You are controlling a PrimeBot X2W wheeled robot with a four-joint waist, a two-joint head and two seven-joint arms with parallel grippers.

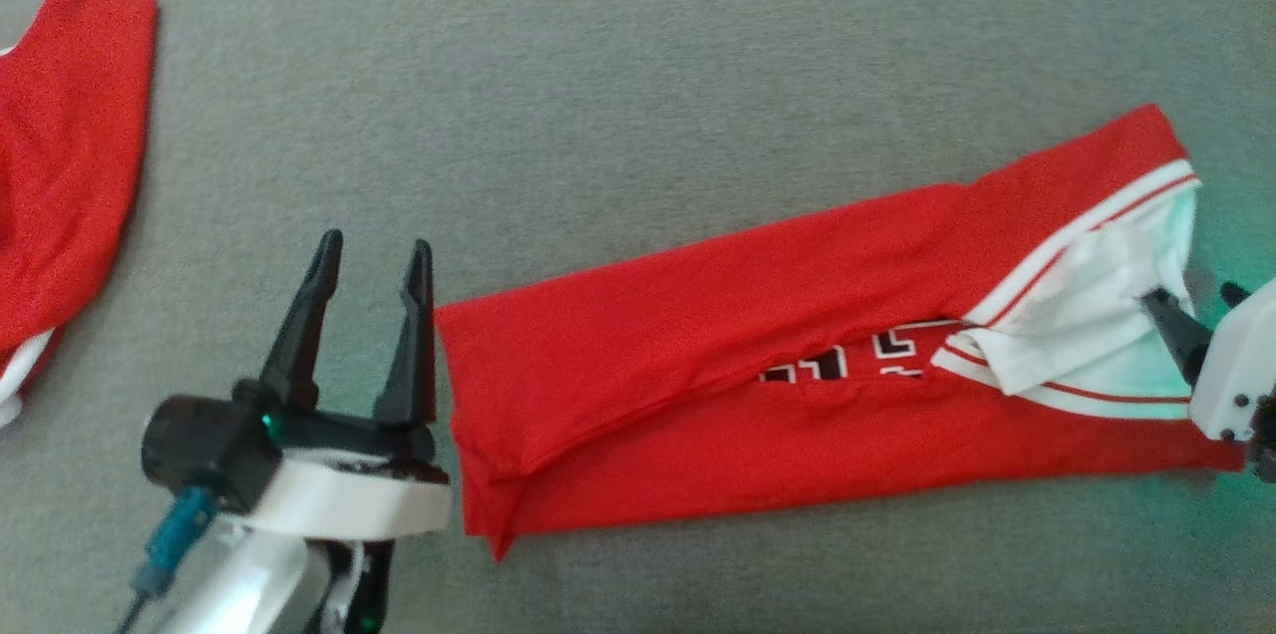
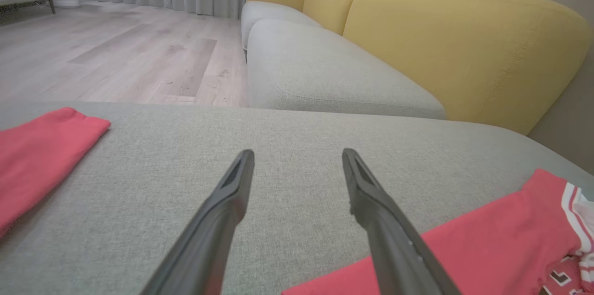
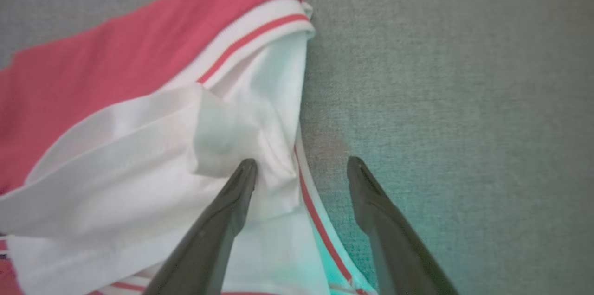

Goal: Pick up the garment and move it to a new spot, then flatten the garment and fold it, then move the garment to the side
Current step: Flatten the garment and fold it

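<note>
Red garment lies on the grey cushion as a long narrow strip. Both long sides are folded in over the middle, with the print just peeking through the gap.

You can count pickup, move and flatten as done. Judging by the lay, the lengthwise folds are done too.

Just beside the garment's left end, the left gripper has its jaws apart with nothing between them. As far as I can tell it isn't touching cloth.

At the garment's right end, the right gripper also has its jaws apart and holds nothing. One finger is over the white trim, the other over bare cushion. The trim there is bunched, not flat, so you may want to tidy it.

Left to do, my read: fold the strip end to end at least once, then shift the garment to the side.

A second red piece sits well apart from the garment's left end, beyond the left gripper. Keep it out of the next grab.

Call it a bit past halfway.
</note>
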